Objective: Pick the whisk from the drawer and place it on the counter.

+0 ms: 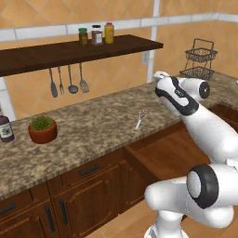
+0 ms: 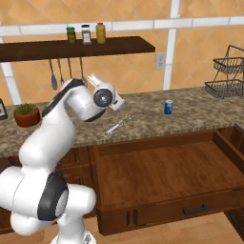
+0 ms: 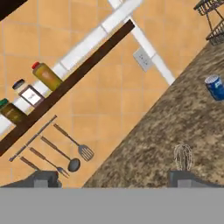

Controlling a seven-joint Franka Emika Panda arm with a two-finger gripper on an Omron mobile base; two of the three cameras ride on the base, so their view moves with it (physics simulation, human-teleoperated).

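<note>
The whisk (image 1: 140, 120) (image 2: 118, 125) lies flat on the speckled counter (image 1: 93, 130) (image 2: 190, 116), just behind the drawer's opening. Its wire head (image 3: 183, 157) shows in the hand view right above the right fingertip (image 3: 189, 177). My gripper (image 3: 116, 179) (image 2: 107, 93) hovers well above and in front of the whisk, open, with nothing between its fingers. It faces the tiled back wall. The drawer (image 2: 162, 167) (image 1: 172, 153) stands pulled out below the counter edge, its wooden floor bare.
A blue can (image 2: 168, 107) (image 3: 215, 86) stands on the counter right of the whisk. A potted plant (image 1: 42, 128) and a dark bottle (image 1: 5, 128) sit at the left, a wire basket (image 2: 228, 71) at the far right. Utensils (image 1: 67, 81) hang under the shelf (image 1: 69, 51).
</note>
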